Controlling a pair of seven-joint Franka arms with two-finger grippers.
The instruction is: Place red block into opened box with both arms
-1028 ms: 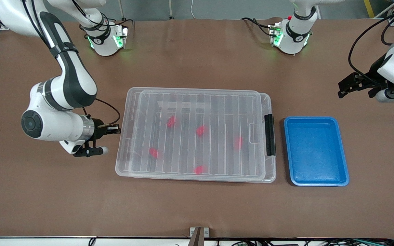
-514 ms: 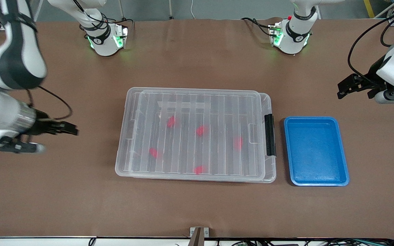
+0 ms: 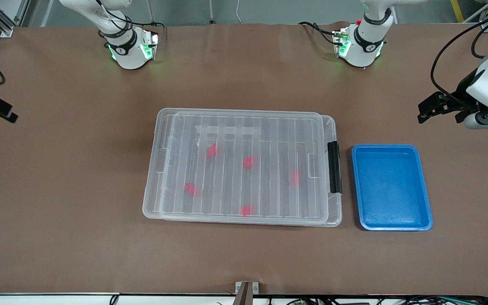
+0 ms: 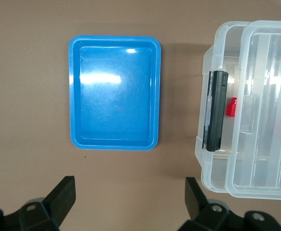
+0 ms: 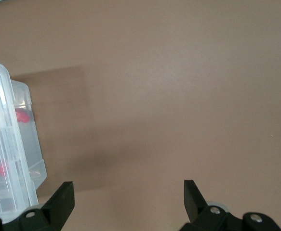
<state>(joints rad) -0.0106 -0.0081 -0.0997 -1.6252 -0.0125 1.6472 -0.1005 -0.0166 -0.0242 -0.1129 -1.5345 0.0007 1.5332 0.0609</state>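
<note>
Inside the box [image 3: 242, 167], at the middle of the table [image 3: 57, 237], five red blocks [image 3: 249, 161] were seen through the ribbed clear lid [image 3: 244, 127], which lay over the box. The black handle bar [image 3: 334, 167] sat at the box's end toward the left arm. Just beside that end, apart from it, a blue tray [image 3: 390, 187] was set with nothing in it. The left gripper [image 4: 128, 204] was held over the bare table near the tray at the left arm's end, its fingers spread wide and holding nothing. The right gripper [image 5: 127, 202] was held over the bare table at the right arm's end, well apart from the box, its fingers likewise spread wide with nothing between them.
</note>
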